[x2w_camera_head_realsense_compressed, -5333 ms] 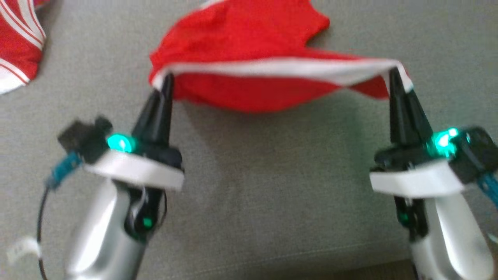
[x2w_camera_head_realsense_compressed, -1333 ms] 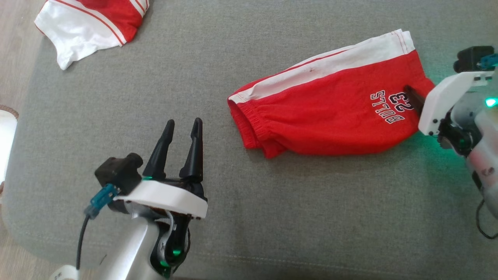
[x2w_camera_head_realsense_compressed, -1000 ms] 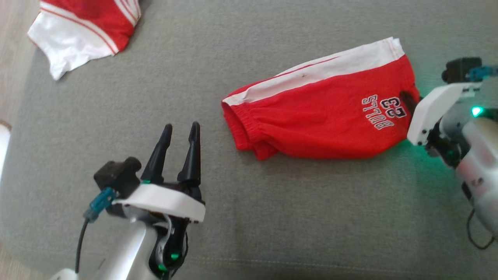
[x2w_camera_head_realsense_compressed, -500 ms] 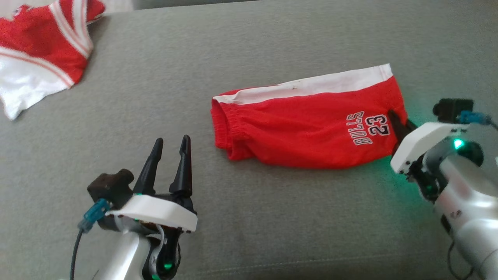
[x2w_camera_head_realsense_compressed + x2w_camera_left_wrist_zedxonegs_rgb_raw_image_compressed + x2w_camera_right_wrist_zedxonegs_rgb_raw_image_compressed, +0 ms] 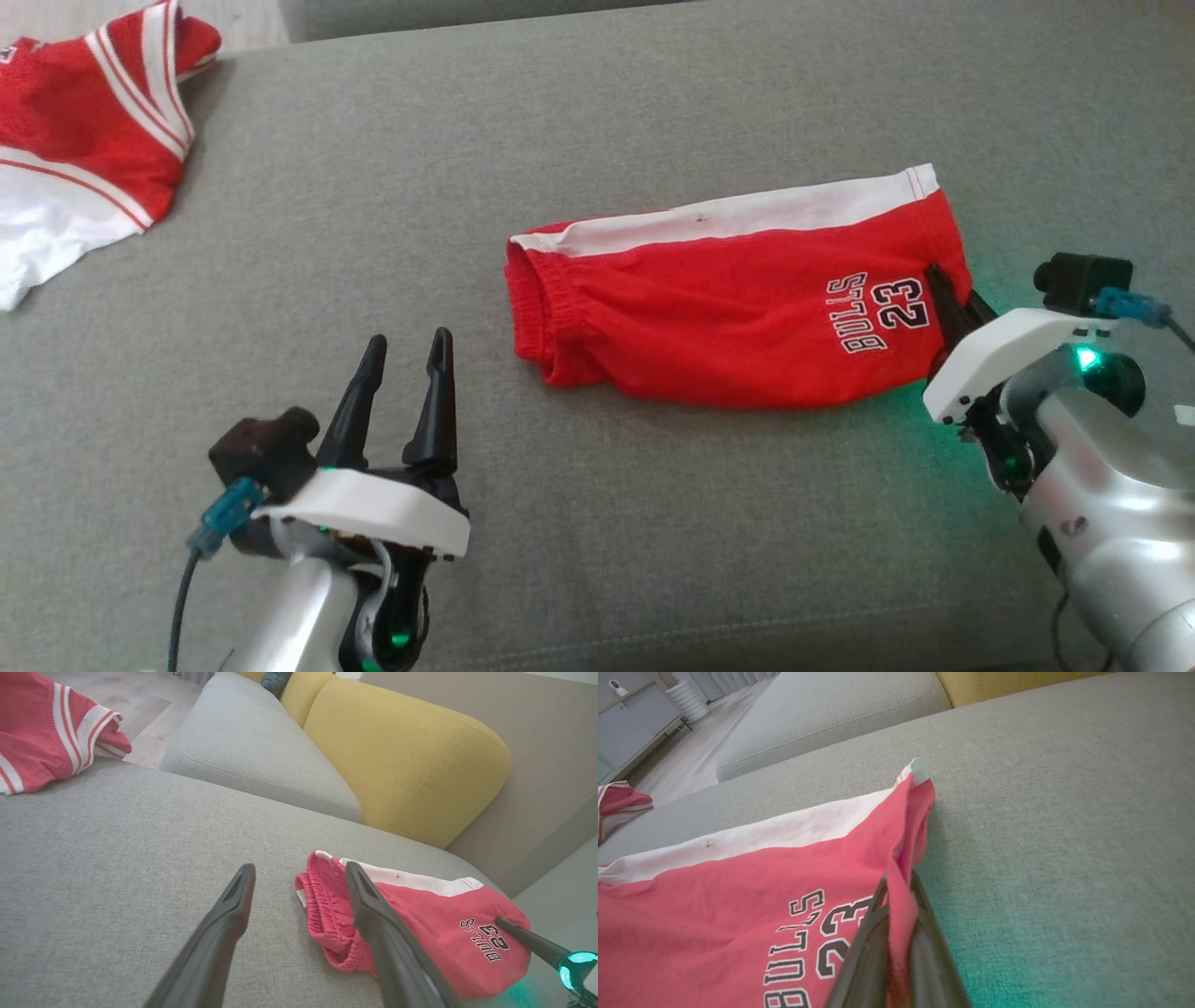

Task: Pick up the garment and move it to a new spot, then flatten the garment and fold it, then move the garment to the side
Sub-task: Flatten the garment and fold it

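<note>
A few seconds back the garment point(image 5: 728, 308) hung stretched by its white band between both grippers, lifted off the sofa seat point(image 5: 653, 523). Now it lies folded in a flat oblong toward the seat's right side, elastic waist end to the left and printed leg end to the right. The left gripper point(image 5: 408, 338) has let go: its fingers stand apart, clear of the cloth, near the seat's front edge. The right gripper point(image 5: 934, 275) has changed its pinch from the white band to the red hem beside the printed number. Over the last second the head camera has swung, so the whole scene sits turned in that view.
</note>
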